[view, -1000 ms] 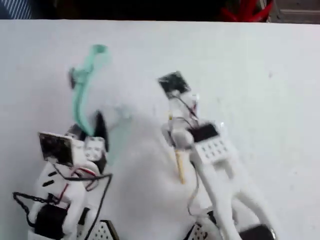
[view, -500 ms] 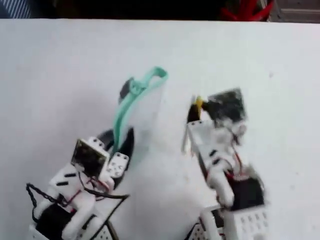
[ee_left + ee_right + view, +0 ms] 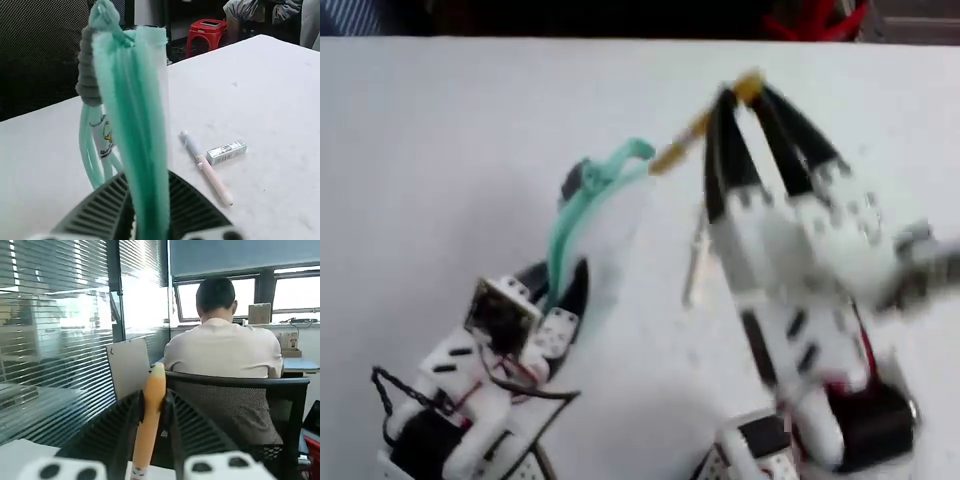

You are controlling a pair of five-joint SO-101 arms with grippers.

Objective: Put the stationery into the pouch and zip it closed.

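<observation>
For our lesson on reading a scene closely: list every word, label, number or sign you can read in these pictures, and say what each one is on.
No text here can be read.
On the box: label print, too small to read.
On the pouch: a yellow and dark mark on its clear side, too blurred to read.
On the orange pen: nothing legible.

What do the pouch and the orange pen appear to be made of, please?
The pouch looks like soft, thin plastic with a mint-green zip edge: its sides are see-through. The orange pen seems to be smooth hard plastic, straight and evenly coloured, though the look alone cannot confirm that.
</observation>
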